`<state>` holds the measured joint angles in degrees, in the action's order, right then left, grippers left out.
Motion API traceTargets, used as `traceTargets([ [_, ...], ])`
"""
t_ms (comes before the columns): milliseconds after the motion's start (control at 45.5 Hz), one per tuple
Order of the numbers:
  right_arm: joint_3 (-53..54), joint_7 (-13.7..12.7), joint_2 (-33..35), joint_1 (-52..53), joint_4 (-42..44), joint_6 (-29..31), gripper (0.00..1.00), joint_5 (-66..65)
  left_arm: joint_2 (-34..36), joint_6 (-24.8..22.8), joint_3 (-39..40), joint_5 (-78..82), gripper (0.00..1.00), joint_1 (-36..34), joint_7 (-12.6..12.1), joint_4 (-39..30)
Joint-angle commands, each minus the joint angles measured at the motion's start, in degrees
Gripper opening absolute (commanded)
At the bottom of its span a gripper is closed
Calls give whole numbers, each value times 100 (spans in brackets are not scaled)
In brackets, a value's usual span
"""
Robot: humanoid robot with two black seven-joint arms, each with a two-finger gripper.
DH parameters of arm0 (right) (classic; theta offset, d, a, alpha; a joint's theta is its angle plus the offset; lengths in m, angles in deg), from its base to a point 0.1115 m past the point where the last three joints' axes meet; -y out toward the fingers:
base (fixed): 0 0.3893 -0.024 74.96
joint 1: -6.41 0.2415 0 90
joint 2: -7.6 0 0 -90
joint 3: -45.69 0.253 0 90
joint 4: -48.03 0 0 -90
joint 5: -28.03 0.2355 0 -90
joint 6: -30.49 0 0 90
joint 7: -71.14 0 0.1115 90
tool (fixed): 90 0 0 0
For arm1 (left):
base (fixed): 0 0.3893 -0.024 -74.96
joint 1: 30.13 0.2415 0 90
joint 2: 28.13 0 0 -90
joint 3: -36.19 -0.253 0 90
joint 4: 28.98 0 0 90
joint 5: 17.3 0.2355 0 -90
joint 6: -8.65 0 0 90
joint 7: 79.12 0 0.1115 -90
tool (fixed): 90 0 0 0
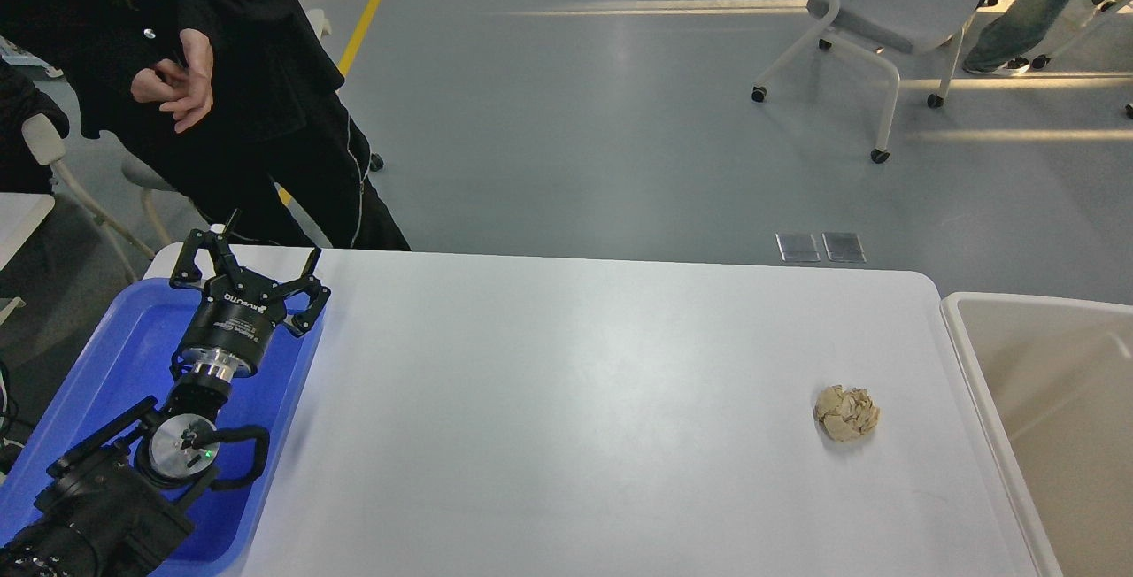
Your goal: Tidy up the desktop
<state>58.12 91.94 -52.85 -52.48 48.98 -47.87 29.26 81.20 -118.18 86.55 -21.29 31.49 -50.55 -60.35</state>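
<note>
Left pincer (250,265): one in view, fingers spread wide, pinching nothing, hanging over the far end of the blue tray.
Right pincer: not in view.
Left arm (133,462): black, coming in from the near left corner, stretched over the length of the tray.
Blue tray (124,356): one, lying along the left edge of the tabletop; nothing seen in its bare part, the rest hidden under the arm.
Tabletop (575,409): one, white with rounded corners, filling the lower middle of the view, between tray and bin.
Paper ball (846,412): one, crumpled, tan, lying alone near the right edge of the tabletop, well apart from the pincer, just short of the bin.
Bin (1053,400): one, beige, set against the right edge of the tabletop; nothing seen in the visible part of its inside.
Person (221,73): one in black, standing just beyond the far left corner, hands together.
Chair (885,11): one grey on castors, on the floor well beyond the far right corner; legs of another person beside it.
Floor plates (820,247): two, metal, just past the far edge.
</note>
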Motion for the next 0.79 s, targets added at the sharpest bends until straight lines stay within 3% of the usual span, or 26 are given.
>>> traceTargets([
  [0, 655, 415, 490, 265, -532, 1437, 100, 18, 0, 1, 0, 4, 100, -1, 0, 0],
  [110, 1102, 679, 973, 300, -1648, 1429, 100, 9, 0, 1, 0, 4, 100, -1, 0, 0],
  [242, 1700, 741, 1167, 239, -2300, 1411, 100, 9, 0, 1, 0, 4, 100, -1, 0, 0],
  [395, 2499, 855, 904, 54, -2607, 1438, 100, 0, 0, 1, 0, 4, 100, -1, 0, 0],
  [637, 3484, 925, 465, -614, -4225, 1315, 100, -307, 0, 1, 0, -5, 100, -1, 0, 0],
  [768, 3809, 1346, -115, -693, -4225, 1166, 100, -825, 0, 1, 0, 4, 100, -1, 0, 0],
])
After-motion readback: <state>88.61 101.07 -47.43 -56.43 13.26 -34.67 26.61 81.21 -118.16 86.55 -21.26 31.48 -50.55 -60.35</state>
